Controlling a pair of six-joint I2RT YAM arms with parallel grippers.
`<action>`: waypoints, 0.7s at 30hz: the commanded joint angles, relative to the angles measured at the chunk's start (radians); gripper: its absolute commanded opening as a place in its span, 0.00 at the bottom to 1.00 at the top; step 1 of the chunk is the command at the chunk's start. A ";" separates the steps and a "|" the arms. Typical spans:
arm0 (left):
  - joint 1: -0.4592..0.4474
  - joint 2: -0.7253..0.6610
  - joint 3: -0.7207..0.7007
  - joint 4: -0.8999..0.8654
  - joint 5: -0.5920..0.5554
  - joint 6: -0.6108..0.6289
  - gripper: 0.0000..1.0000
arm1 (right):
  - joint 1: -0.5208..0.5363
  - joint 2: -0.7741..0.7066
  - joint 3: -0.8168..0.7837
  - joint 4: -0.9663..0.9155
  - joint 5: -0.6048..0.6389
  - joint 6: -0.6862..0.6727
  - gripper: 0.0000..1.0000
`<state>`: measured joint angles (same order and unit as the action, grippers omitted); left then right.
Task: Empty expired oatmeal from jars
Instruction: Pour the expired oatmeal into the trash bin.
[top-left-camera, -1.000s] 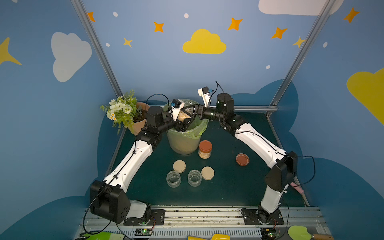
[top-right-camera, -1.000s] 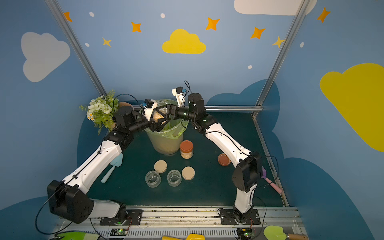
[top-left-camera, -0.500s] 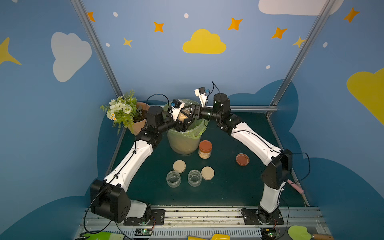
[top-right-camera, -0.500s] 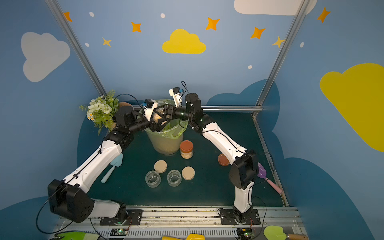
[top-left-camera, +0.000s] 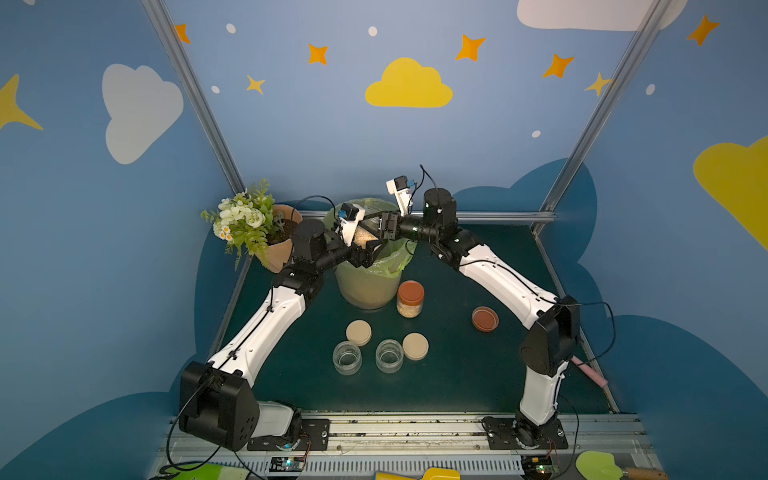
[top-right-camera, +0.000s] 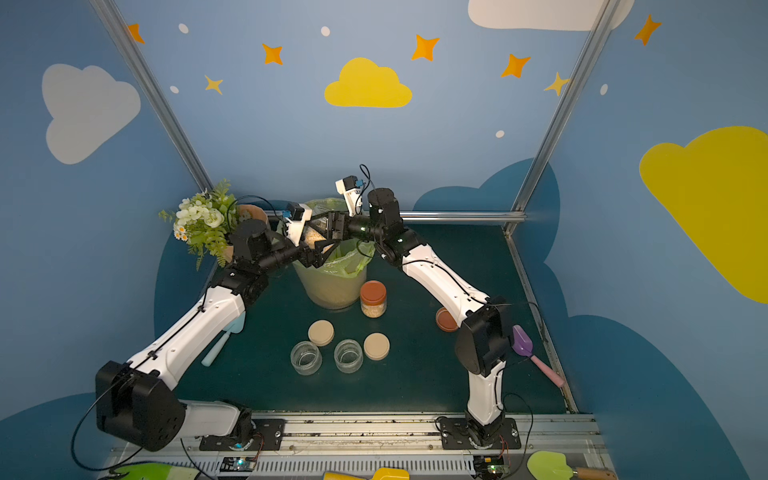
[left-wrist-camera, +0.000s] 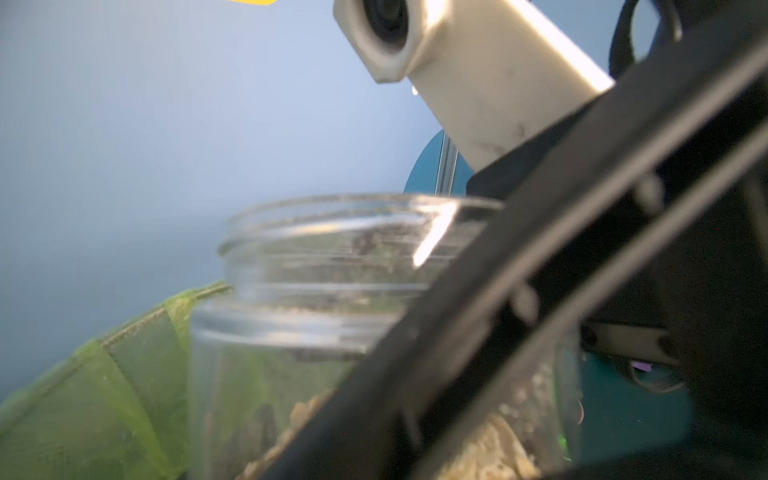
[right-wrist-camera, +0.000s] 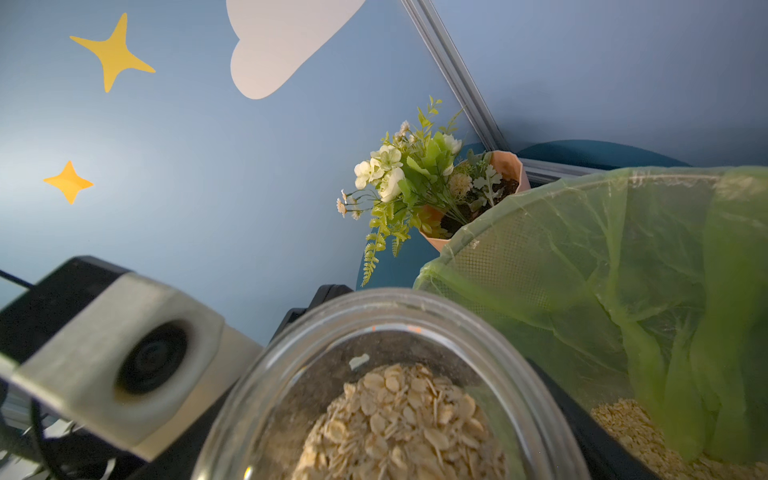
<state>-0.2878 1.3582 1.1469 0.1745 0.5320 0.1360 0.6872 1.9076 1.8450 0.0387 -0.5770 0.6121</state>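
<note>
An open glass jar (top-left-camera: 362, 237) (top-right-camera: 312, 237) with oatmeal (right-wrist-camera: 399, 415) in it hangs over the bin, between both grippers. My right gripper (top-left-camera: 376, 227) (top-right-camera: 328, 226) is shut on this jar from the right; in the right wrist view the jar (right-wrist-camera: 395, 374) fills the space at its jaws. A dark finger of it crosses the jar (left-wrist-camera: 332, 266) in the left wrist view. My left gripper (top-left-camera: 371, 254) (top-right-camera: 322, 254) sits just left of the jar, fingers spread open. A closed jar (top-left-camera: 410, 298) with a rust-orange lid holds oatmeal. Two empty jars (top-left-camera: 347, 357) (top-left-camera: 389, 355) stand in front.
The bin (top-left-camera: 365, 286) has a green bag with oatmeal at its bottom (right-wrist-camera: 631, 432). Two beige lids (top-left-camera: 358, 332) (top-left-camera: 415, 345) and a rust-orange lid (top-left-camera: 485, 318) lie on the table. A flower pot (top-left-camera: 278, 249) stands left of the bin. A purple scoop (top-right-camera: 523, 343) lies at the right edge.
My right gripper has shifted slightly leftward over the bin with the jar. The left gripper's fingers have spread apart at the jar.
</note>
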 joint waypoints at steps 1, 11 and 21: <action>0.007 -0.060 0.006 0.118 -0.052 -0.042 1.00 | -0.002 0.007 0.037 0.049 -0.007 0.047 0.42; 0.015 -0.180 -0.037 -0.012 -0.192 -0.335 1.00 | 0.003 -0.006 0.031 0.267 0.132 0.139 0.37; 0.010 -0.364 -0.134 -0.039 -0.365 -1.070 1.00 | 0.020 -0.044 -0.110 0.550 0.319 0.320 0.37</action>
<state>-0.2760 1.0183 1.0580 0.1268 0.2279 -0.6323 0.6960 1.9198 1.7596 0.3878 -0.3431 0.8455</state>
